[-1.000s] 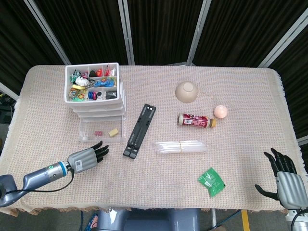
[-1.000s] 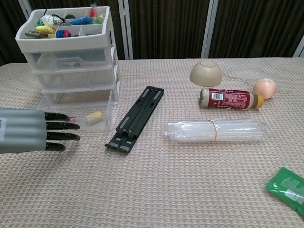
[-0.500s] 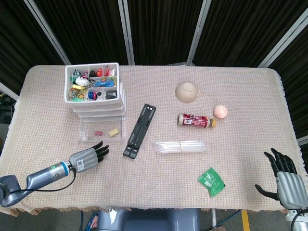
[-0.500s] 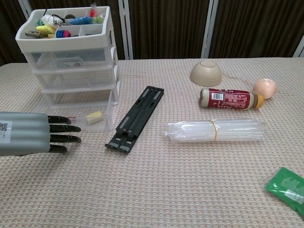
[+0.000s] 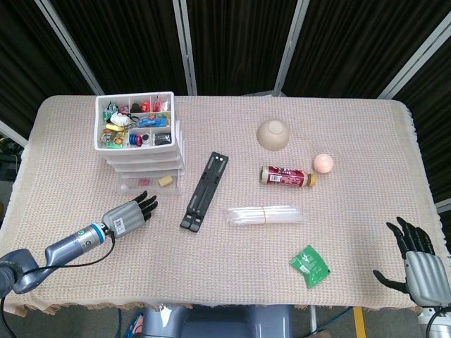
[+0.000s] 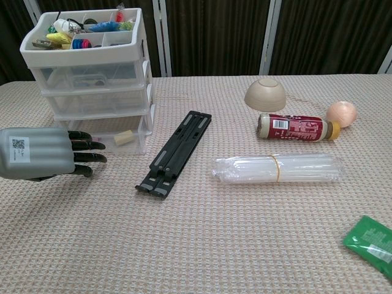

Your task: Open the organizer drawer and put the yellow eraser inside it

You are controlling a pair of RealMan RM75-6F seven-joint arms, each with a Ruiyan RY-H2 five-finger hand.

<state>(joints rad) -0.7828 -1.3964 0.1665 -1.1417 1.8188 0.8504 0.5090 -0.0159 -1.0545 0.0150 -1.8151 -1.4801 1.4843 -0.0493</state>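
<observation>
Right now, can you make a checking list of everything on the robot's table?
Surface: beige woven tablecloth, flat.
Job's things: white organizer; bottom drawer only slightly out; yellow eraser inside it.
Clutter: black folding stand, upturned bowl, red bottle lying down, peach ball, clear tube bundle, green packet.
Hands: left hand at the drawer front, holding nothing; right hand open, at the table's near right corner.
Cables: black cable along the left arm.
Surroundings: dark curtains with metal poles.
</observation>
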